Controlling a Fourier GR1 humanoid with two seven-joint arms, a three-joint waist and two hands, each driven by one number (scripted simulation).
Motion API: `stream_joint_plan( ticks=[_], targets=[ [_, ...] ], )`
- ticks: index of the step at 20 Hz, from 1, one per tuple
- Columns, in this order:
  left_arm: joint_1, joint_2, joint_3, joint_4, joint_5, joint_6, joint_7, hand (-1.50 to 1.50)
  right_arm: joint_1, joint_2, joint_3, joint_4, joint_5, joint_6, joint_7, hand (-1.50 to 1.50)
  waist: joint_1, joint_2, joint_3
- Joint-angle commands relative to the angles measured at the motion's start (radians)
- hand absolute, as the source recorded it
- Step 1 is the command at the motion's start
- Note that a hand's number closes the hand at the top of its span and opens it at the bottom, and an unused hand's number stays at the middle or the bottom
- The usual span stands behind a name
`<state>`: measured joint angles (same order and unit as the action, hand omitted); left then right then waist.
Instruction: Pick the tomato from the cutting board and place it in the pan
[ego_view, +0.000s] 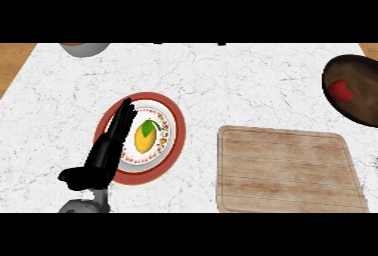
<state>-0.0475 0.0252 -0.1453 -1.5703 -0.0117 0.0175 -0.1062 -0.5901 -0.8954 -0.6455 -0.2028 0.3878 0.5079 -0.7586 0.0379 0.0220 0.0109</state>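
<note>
A: Tomato position first, then we sweep left to right.

B: Noted. Tomato (340, 90) sits inside the dark pan (353, 107) at the far right edge, red against the brown interior. It is not on the cutting board.

A: Start at the left, then.

B: Top left, a grey bowl (85, 48), cut off by the view's upper limit. Below it, the left hand (111, 142) comes up from the lower edge, fingers straight and close together, holding nothing. The fingertips lie over the left rim of a red-edged plate (173, 135).

A: Anything on that plate?

B: 1 yellow fruit with a green patch, likely a mango (145, 135), resting in the middle, just beside the fingers.

A: Centre and right?

B: Wooden cutting board (288, 170), pale and bare, lying on the white marble counter (244, 80), near the plate but apart from it. The pan is beyond the board's far right corner, partly out of view.

A: Right hand?

B: Not visible.
</note>
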Motion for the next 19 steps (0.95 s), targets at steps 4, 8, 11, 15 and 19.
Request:
stream_joint_plan(
  ticks=[4,8,11,15,19],
  targets=[
    [0.004,-0.008,-0.009,0.016,-0.014,0.005,-0.026,0.00,0.049,-0.009,0.020,-0.014,-0.005,0.142,-0.164,-1.50,-0.002,-0.002,-0.001],
    [-0.026,-0.002,0.001,0.012,-0.008,0.001,0.002,0.00,0.076,-0.022,0.034,-0.016,-0.002,0.120,-0.174,-1.50,-0.006,-0.003,-0.001],
    [-0.026,0.002,0.010,0.015,-0.007,0.002,0.002,0.00,0.094,-0.004,0.047,-0.021,0.001,0.091,-0.198,-1.50,-0.003,-0.002,0.000],
    [0.014,0.007,-0.002,-0.020,0.010,-0.017,0.020,0.00,0.102,-0.001,0.060,-0.030,0.000,0.061,-0.221,-1.50,0.006,-0.005,0.000],
    [0.016,-0.001,-0.019,-0.013,-0.009,-0.014,-0.012,0.00,0.096,-0.008,0.066,-0.039,0.001,-0.012,-0.235,-1.50,0.008,-0.004,-0.001]
  ],
)
